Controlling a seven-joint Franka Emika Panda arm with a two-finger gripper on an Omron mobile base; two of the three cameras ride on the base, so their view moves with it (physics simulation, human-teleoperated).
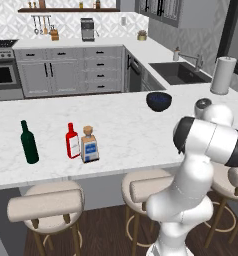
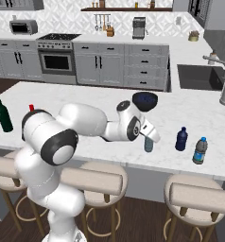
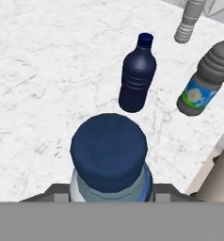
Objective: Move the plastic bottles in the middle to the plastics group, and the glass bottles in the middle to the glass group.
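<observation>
Along the desk's point(image 1: 51, 165) front edge, toward its left end, stand the green wine bottle point(image 1: 28, 142), the red bottle point(image 1: 72, 141) and, touching it, the amber cork-stoppered bottle point(image 1: 89, 145). Farther right, the fingers point(image 2: 149, 141) are clamped on the pale blue-grey water bottle point(image 2: 148, 144), upright near the front edge. Right of it stand the navy bottle point(image 2: 181, 139) and the blue labelled bottle point(image 2: 200, 151).

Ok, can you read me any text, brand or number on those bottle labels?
No text is legible.
Amber bottle: blue-and-white label, too blurred.
Red bottle: white label, nothing readable.
Labelled blue bottle: label shows a white flower shape, no readable words.
</observation>
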